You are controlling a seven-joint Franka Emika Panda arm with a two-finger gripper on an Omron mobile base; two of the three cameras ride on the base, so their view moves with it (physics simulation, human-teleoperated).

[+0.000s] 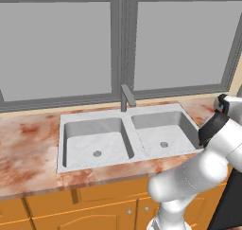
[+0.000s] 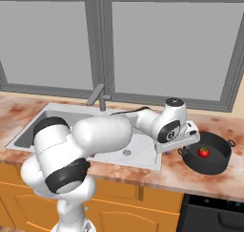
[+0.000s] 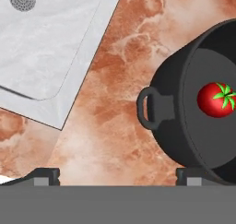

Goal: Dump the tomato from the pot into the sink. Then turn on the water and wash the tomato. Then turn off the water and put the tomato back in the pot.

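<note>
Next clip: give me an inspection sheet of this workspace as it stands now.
Surface: marbled reddish counter around the sink.
Job's things: tomato lies inside the pot, which stands upright on the counter right of the sink; both basins hold nothing; no water runs from the faucet.
Clutter: nothing seen.
Grippers: gripper open, above the counter beside the pot's handle, holding nothing.
Cables: nothing seen.
Surroundings: window behind, wooden cabinets below.

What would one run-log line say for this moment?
stage: approaching pot | gripper: open, empty, above counter beside pot | tomato: in pot | sink: dry, faucet off
</note>
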